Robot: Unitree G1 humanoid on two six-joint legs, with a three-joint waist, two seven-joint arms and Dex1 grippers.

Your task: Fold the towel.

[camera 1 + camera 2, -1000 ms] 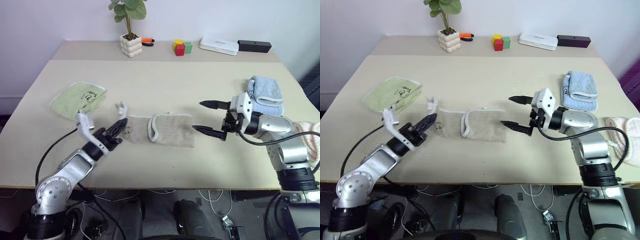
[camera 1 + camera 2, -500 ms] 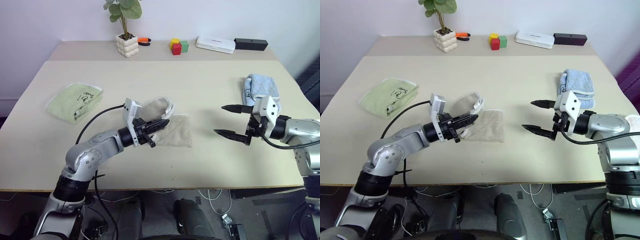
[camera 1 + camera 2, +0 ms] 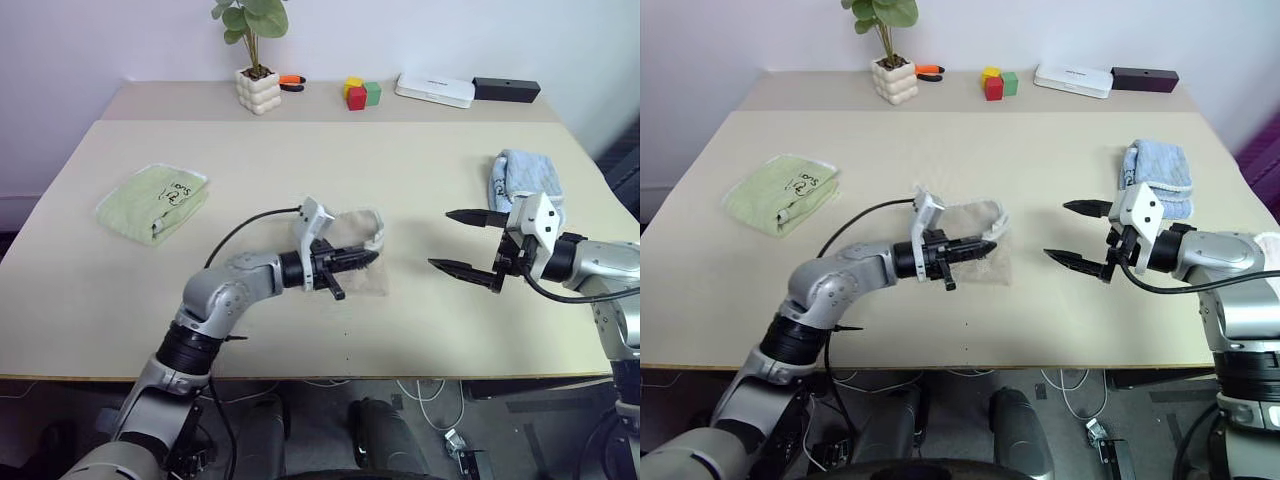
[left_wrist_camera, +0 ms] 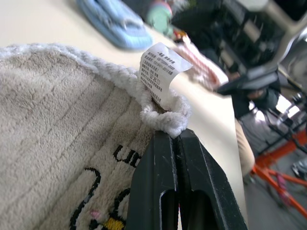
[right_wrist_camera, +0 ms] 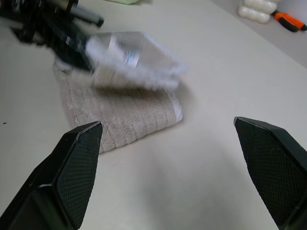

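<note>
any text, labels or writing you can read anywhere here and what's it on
Care tag on the beige towel: rows of fine print, too small to read.
Black writing on the beige towel beside the left tool: a few strokes, partly hidden, not readable.
Black handwriting on the light green towel: too small to read.
White box and black box at the back: no readable text.

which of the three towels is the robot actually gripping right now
The beige towel in the middle: the shut left gripper pinches its hem. The green towel and blue towel lie untouched.
</note>
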